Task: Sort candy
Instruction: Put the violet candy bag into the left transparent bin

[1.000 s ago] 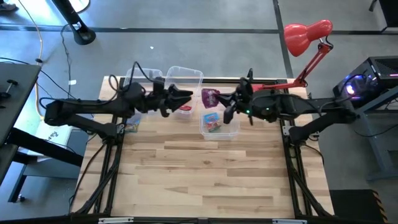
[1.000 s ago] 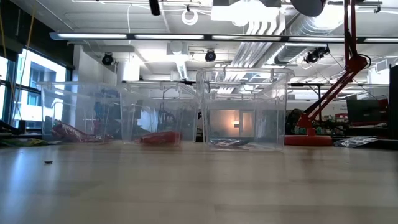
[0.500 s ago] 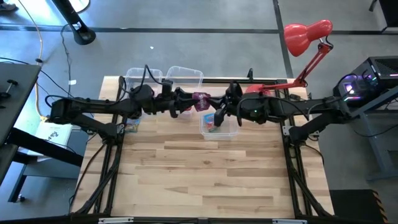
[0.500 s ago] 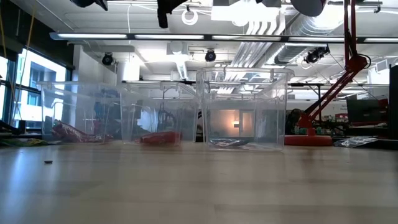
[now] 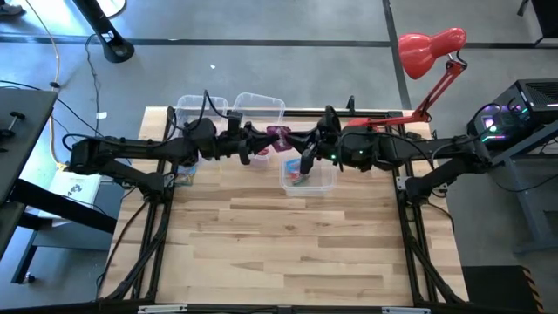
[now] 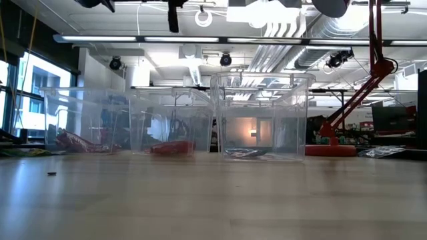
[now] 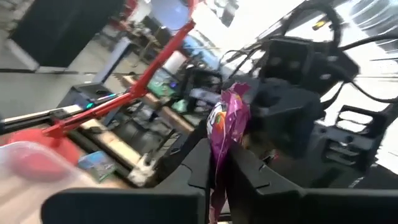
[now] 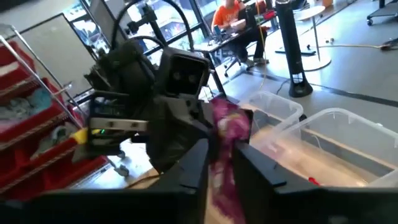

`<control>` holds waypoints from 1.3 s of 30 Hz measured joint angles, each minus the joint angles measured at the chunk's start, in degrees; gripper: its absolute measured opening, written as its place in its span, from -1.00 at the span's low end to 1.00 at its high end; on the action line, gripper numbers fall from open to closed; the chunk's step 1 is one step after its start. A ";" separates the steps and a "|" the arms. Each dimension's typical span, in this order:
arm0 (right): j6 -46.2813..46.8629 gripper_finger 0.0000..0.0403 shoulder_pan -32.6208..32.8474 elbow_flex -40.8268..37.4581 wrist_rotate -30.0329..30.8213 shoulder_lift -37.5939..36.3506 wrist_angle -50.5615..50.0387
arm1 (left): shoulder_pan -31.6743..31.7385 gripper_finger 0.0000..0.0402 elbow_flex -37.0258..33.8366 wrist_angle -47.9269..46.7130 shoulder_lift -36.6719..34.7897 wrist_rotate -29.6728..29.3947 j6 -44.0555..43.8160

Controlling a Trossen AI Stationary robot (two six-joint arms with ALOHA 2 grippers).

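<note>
The left gripper (image 5: 264,142) and right gripper (image 5: 301,144) meet above the bins, both pinching one magenta candy packet (image 5: 281,137) between them. Below, the near bin (image 5: 327,184) holds blue-green and red sweets; the middle bin (image 6: 172,123) holds a red piece (image 6: 171,147). The front half of the table (image 5: 288,253) lies open

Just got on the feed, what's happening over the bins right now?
The two arms meet in mid-air above the clear bins, passing a magenta candy packet between them. The left end effector is clamped on the packet, and the right end effector also has it between its fingers. Some candy already lies in the bins below. The packet has not been dropped into a bin yet.
</note>
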 joint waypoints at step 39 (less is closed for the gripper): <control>3.15 -0.04 0.19 -0.03 8.19 -6.58 -16.11 | 11.80 -0.30 -4.87 -88.62 -21.78 -41.46 -8.08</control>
